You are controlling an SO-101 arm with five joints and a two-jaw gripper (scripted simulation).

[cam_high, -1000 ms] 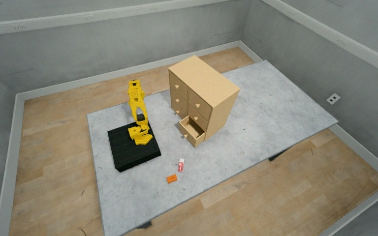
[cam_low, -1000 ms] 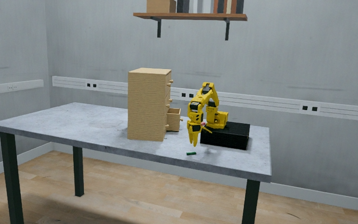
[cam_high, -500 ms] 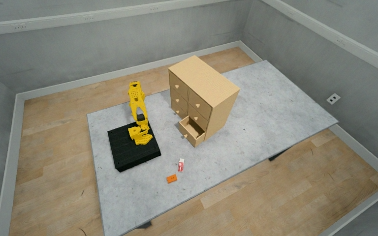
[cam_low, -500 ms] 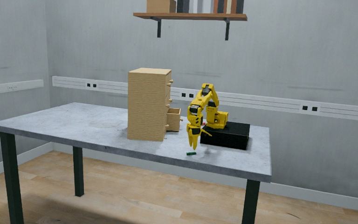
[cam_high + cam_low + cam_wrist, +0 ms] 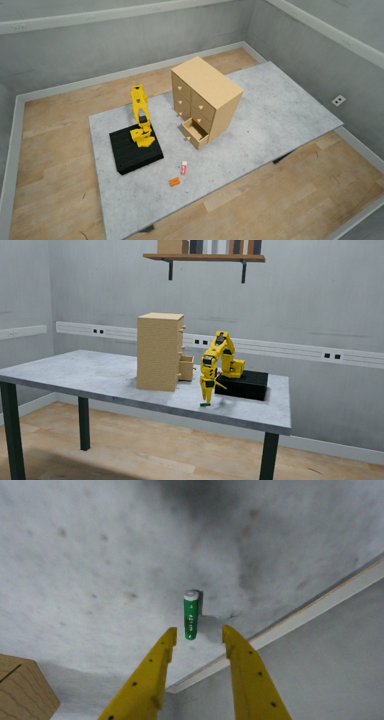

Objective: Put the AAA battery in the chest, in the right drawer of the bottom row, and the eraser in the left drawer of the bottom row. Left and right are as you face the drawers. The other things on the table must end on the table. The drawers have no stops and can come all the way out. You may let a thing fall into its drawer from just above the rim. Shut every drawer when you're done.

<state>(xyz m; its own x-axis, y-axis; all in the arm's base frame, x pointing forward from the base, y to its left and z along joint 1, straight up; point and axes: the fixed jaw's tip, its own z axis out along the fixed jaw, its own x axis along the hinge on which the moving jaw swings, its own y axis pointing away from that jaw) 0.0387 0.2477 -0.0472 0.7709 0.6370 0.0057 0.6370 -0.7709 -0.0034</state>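
Note:
The green AAA battery (image 5: 191,615) (image 5: 204,404) lies flat on the grey table near its edge. My gripper (image 5: 198,632) (image 5: 207,401) points down just above it, and its fingers stand a little apart and empty with the tips beside the battery's near end. The battery is hidden behind the yellow arm (image 5: 140,113) in the top view. The eraser (image 5: 183,167), white with a red sleeve, lies on the table in front of the chest (image 5: 206,84) (image 5: 158,353). The bottom-row right drawer (image 5: 193,138) (image 5: 186,367) is pulled out and looks empty. The other drawers are shut.
An orange block (image 5: 174,181) lies beside the eraser. The arm stands on a black base (image 5: 135,158) (image 5: 243,384). The table edge (image 5: 300,620) runs close behind the battery, with the floor below it.

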